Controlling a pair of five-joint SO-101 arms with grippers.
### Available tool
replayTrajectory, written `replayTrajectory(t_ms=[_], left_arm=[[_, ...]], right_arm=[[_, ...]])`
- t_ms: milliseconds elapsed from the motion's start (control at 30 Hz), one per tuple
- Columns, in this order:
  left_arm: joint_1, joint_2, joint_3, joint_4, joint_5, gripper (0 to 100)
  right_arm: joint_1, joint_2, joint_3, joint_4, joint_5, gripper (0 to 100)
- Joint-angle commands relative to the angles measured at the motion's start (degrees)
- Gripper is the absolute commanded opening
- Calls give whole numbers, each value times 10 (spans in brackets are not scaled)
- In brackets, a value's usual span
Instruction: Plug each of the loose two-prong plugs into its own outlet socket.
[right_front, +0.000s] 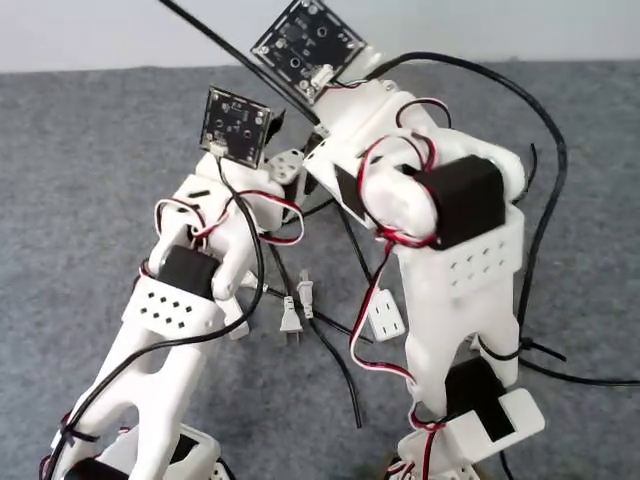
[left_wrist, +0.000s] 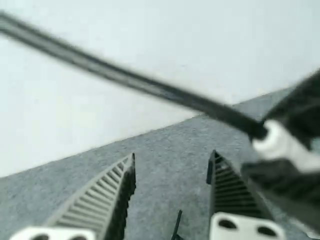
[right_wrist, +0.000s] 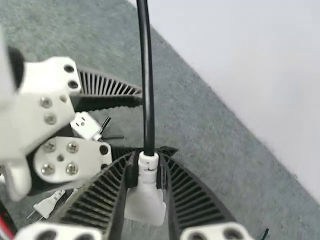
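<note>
- The right gripper (right_wrist: 148, 159) is pinching a white two-prong plug (right_wrist: 145, 197) between its ribbed fingers, with the plug's black cable (right_wrist: 145, 75) running straight out past the fingertips.
- That plug is held up off the grey carpet (right_front: 80, 180), well apart from the white outlet socket (right_front: 385, 315), on the socket's far side toward the wall.
- The left gripper (left_wrist: 173, 157) is close beside it, fingers partly open with nothing between them.
- Two more loose plugs (right_front: 290, 320) (right_front: 307, 294) lie on the carpet near the outlet socket, on the left arm's side of it.
</note>
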Motion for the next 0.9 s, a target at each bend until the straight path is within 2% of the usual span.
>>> replayTrajectory(t_ms=[0,333,667,867], left_arm=[[4,-8,2,-1,9,229],[34,-14,7,27,6,229],[40,-126,65,29,6,229],[59,-135,78,32,5,229]], right_arm=[[7,-27,2,11,8,8],[7,-22,3,4,8,8],[55,0,19,-82,2,8],[52,23,20,-111,-51,8]])
